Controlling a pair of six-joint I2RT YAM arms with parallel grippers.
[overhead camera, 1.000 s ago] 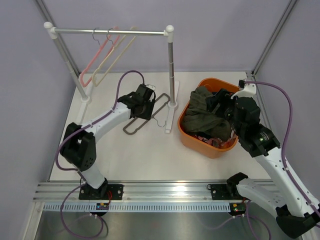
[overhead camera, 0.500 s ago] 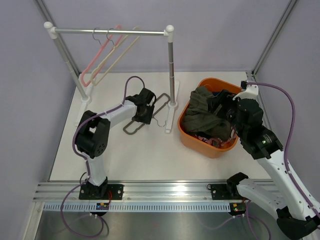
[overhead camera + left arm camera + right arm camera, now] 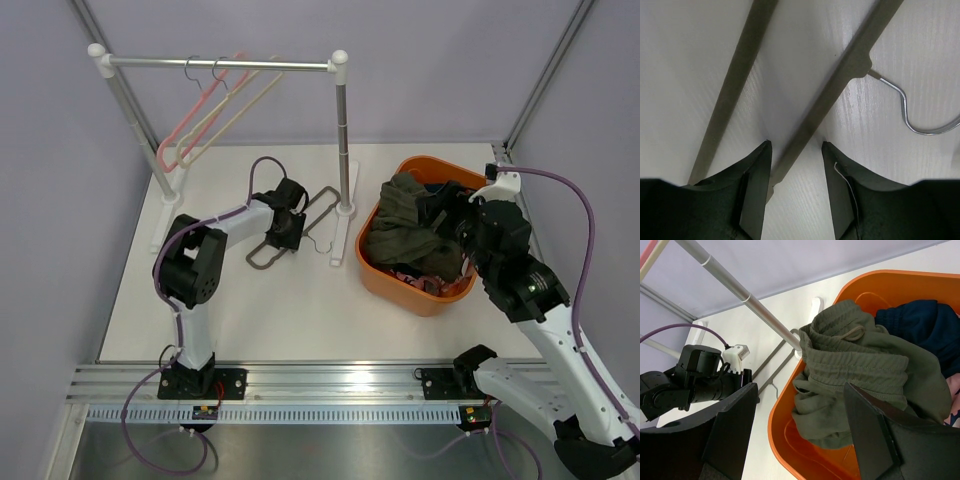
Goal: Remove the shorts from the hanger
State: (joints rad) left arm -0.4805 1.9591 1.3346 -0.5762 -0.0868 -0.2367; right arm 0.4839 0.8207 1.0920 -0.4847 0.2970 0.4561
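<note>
The soft olive green shorts (image 3: 860,370) lie on top in the round orange plastic tub (image 3: 398,288), with the plain dark navy shorts (image 3: 912,322) beside them and the pink blotchy shorts (image 3: 428,282) underneath. No shorts are on a hanger. The thin grey-brown hanger (image 3: 840,80) lies bare on the white table (image 3: 280,300). The left gripper (image 3: 796,145) sits over one hanger bar, fingers apart, one on each side. The right gripper (image 3: 800,389) hangs wide apart above the tub, holding nothing. I think the job is not done yet.
</note>
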